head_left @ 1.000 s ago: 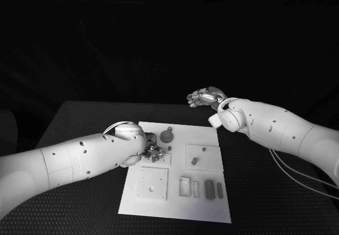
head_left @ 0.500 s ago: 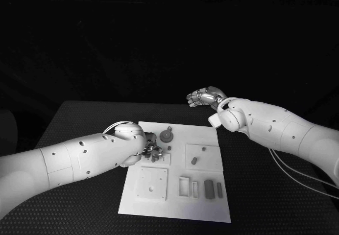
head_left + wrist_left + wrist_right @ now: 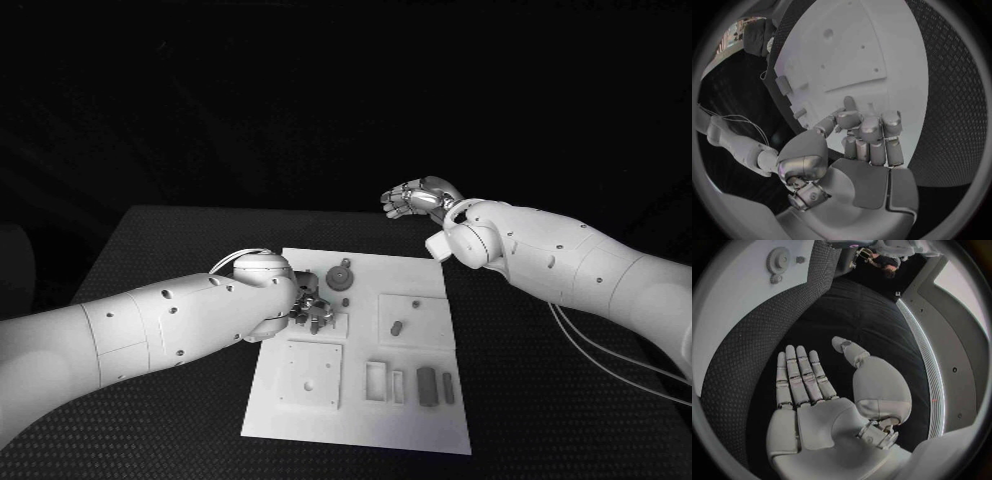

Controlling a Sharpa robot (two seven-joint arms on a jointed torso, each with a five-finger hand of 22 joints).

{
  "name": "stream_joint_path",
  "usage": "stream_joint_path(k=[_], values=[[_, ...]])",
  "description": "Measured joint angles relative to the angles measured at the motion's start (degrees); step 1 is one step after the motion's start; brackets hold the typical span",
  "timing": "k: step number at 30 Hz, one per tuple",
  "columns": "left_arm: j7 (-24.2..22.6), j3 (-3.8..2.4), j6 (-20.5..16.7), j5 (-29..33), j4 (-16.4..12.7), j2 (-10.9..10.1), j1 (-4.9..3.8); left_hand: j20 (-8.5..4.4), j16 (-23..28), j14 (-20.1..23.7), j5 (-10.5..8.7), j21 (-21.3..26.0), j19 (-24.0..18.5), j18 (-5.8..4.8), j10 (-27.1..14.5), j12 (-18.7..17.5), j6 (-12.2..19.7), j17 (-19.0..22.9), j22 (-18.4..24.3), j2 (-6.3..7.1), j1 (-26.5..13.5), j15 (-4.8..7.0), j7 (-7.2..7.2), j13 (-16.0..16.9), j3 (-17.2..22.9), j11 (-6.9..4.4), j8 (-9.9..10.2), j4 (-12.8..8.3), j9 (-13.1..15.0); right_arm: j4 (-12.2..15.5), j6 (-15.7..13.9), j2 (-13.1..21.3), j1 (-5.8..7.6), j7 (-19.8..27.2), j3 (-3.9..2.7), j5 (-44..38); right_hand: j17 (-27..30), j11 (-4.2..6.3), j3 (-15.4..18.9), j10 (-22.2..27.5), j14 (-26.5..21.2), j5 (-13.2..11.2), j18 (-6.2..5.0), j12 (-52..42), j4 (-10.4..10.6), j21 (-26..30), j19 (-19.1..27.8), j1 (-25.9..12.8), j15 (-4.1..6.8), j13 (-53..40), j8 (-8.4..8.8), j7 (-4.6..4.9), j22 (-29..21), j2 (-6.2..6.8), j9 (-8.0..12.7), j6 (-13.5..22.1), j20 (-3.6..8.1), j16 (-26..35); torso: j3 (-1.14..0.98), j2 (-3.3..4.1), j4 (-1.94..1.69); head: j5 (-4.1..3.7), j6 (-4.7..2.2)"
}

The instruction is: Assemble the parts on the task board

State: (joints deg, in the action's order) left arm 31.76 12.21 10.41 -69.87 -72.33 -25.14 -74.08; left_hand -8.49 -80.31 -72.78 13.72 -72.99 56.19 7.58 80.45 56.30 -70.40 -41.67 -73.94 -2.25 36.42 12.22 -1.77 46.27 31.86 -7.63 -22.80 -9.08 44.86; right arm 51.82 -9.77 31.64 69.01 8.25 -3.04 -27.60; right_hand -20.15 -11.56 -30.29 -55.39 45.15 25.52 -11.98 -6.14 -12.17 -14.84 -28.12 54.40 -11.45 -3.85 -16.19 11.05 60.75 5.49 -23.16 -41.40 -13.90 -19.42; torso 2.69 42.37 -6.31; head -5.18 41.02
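Observation:
The white task board [image 3: 361, 415] lies in the middle of the black table. My left hand [image 3: 309, 311] rests low over the board's left part, beside a small raised block. In the left wrist view its fingers [image 3: 872, 134] are curled in over the board [image 3: 854, 50], one fingertip reaching toward the surface, with a small grey peg at the thumb and index fingertips. My right hand [image 3: 420, 198] hangs raised beyond the board's far right corner. Its palm [image 3: 811, 405] is flat, its fingers are straight and it holds nothing. A grey gear [image 3: 340, 277] lies near the board's far edge, and the same gear [image 3: 779, 260] appears in the right wrist view.
A recessed square holds a small grey part [image 3: 395, 328]. A square plate [image 3: 313, 375] sits at the near left. Upright grey and white pieces stand in a row [image 3: 427, 387] at the near right. Black table [image 3: 159, 250] surrounds the board.

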Motion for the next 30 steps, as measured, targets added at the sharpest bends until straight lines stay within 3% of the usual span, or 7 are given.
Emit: stream_joint_path(k=[3, 26, 30], values=[[0.0, 0.00, 0.0, 0.0, 0.0, 0.0, 0.04, 0.00, 0.0, -0.4, -1.13, 0.0, 0.0, 0.00, -0.2, 0.0, 0.1, 0.1, 0.0, 0.60, 0.2, 0.42, 0.34, -0.1, -0.2, -0.05, 0.0, 0.2, 0.0, 0.0, 0.0, 0.0, 0.00, 0.0, 0.00, 0.0, 0.0, 0.00, 0.0, 0.0, 0.0, 0.0, 0.00, 0.0, 0.0, 0.0, 0.0, -0.2, 0.00, 0.0, 0.00, 0.00, 0.0, 0.21, 0.0, 0.0, 0.00, 0.0, 0.00, 0.00, 0.01, 0.00, 0.01], [0.1, 0.03, -0.1, 1.0, 0.1, -0.6, 0.11, 0.00, 0.0, -0.6, -0.69, 0.0, 0.0, -0.01, -0.2, 0.0, 0.1, 0.1, 0.1, -0.01, 0.8, 0.53, 0.33, -0.2, -0.7, -0.05, 0.0, 0.2, 0.0, 0.0, 0.0, 0.1, -0.02, 0.0, 0.01, 0.0, 0.0, 0.00, 0.0, 0.0, 0.0, 0.0, 0.00, 0.2, 0.0, 0.0, 0.0, -0.2, 0.00, 0.0, 0.00, 0.00, 0.0, 0.24, 0.0, 0.0, 0.00, 0.0, 0.02, -0.01, 0.00, 0.04, 0.05], [0.1, 0.03, -0.2, 1.5, 0.1, -0.6, 0.11, 0.00, 0.0, -0.6, -3.94, 0.0, 0.0, 0.00, -0.2, 0.0, 0.1, 0.1, 0.2, 1.22, 0.5, 0.52, 0.32, -0.3, -1.1, -0.05, 0.0, 0.6, 0.0, 0.0, 0.0, 0.0, -0.04, 0.0, 0.01, 0.0, 0.0, 0.21, 0.0, -0.2, 0.0, 0.0, 0.00, 0.2, 0.0, 0.0, 0.0, -0.2, 0.00, 0.0, 0.00, 0.00, 0.0, 0.24, 0.0, 0.0, 0.00, 0.0, 0.02, -0.01, 0.00, 0.00, 0.03]])
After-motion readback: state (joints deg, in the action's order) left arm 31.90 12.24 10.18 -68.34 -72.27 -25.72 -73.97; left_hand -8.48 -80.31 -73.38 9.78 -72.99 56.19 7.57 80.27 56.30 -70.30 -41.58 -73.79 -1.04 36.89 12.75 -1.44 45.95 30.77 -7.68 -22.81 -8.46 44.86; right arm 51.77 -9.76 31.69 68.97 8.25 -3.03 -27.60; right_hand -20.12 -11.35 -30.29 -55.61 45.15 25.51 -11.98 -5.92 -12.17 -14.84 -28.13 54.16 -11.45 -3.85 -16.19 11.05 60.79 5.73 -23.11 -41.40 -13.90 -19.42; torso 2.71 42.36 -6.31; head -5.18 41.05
